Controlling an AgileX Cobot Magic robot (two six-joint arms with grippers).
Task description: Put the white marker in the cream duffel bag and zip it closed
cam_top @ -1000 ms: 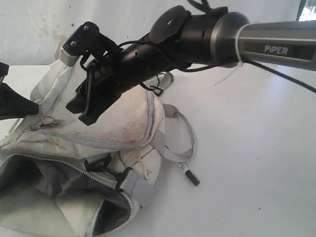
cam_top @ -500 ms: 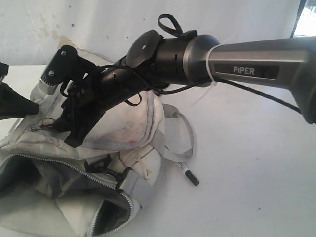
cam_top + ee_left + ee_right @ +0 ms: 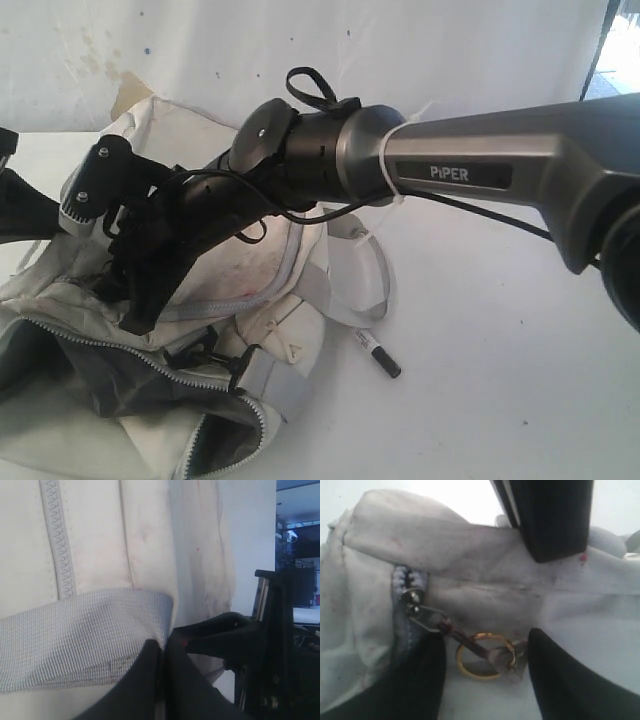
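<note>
Sliding left and lower since a second ago, my right gripper (image 3: 486, 642) hangs spread around the gold ring (image 3: 485, 656). The white marker (image 3: 376, 349) lies at lower centre on the table (image 3: 500, 380), just beside the soft cream duffel bag (image 3: 290, 345). I judge it light, stiff and slick, best taken mid-barrel, with open room to its right. My left gripper (image 3: 164, 647) pinches the grey webbing (image 3: 75, 635).

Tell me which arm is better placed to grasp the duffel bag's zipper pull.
Right. The right gripper, open, has the gold ring on the zipper pull between its fingers; the left gripper is shut on the grey webbing strap.
</note>
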